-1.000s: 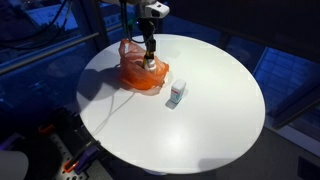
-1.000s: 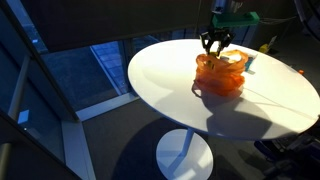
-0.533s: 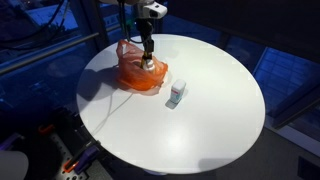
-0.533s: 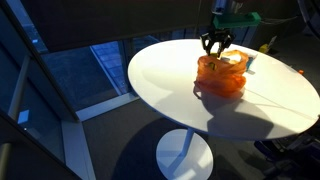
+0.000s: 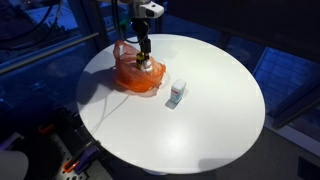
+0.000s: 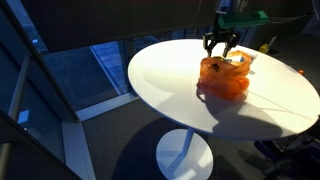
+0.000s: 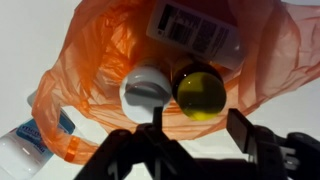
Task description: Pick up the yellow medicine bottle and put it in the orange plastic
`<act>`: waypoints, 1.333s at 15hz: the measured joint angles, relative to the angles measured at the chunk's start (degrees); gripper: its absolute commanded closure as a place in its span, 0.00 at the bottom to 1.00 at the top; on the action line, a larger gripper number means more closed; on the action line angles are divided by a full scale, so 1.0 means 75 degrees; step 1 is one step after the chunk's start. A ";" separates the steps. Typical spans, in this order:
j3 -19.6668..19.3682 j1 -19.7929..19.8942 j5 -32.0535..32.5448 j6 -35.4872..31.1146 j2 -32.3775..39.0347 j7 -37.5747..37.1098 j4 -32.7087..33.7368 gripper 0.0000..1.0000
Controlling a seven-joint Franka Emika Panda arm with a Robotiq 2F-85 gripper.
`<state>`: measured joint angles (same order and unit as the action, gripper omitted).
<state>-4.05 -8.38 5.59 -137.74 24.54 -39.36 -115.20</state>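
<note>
The orange plastic bag (image 5: 138, 73) lies on the round white table (image 5: 200, 120), and shows in both exterior views (image 6: 224, 77). In the wrist view the bag (image 7: 90, 60) is open below me. Inside it lie the yellow medicine bottle (image 7: 200, 90), a round white cap (image 7: 146, 90) touching its side, and a white labelled container (image 7: 195, 30). My gripper (image 7: 197, 122) is open just above the bag's mouth, with nothing between the fingers. It hangs over the bag in both exterior views (image 5: 145, 60) (image 6: 220, 48).
A small white bottle with a blue label (image 5: 177, 94) stands on the table beside the bag; it also shows in the wrist view (image 7: 25, 150). The table's edge (image 6: 150, 95) drops to a dark floor. Cables and equipment (image 5: 70, 160) sit by the table.
My gripper has shifted slightly and risen a little over the bag. The bag has moved a little with it. The yellow bottle stays in the bag.
</note>
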 measured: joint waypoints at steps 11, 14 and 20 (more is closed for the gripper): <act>0.0061 0.0000 0.0040 0.1286 -0.1035 0.0095 -0.0276 0.00; 0.0136 0.0022 0.0038 0.2215 -0.1214 0.0604 0.0105 0.00; 0.0287 0.0311 -0.0168 0.3921 -0.1317 0.2706 0.1249 0.00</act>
<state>-1.89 -6.05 4.33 -108.33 14.67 -19.07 -105.83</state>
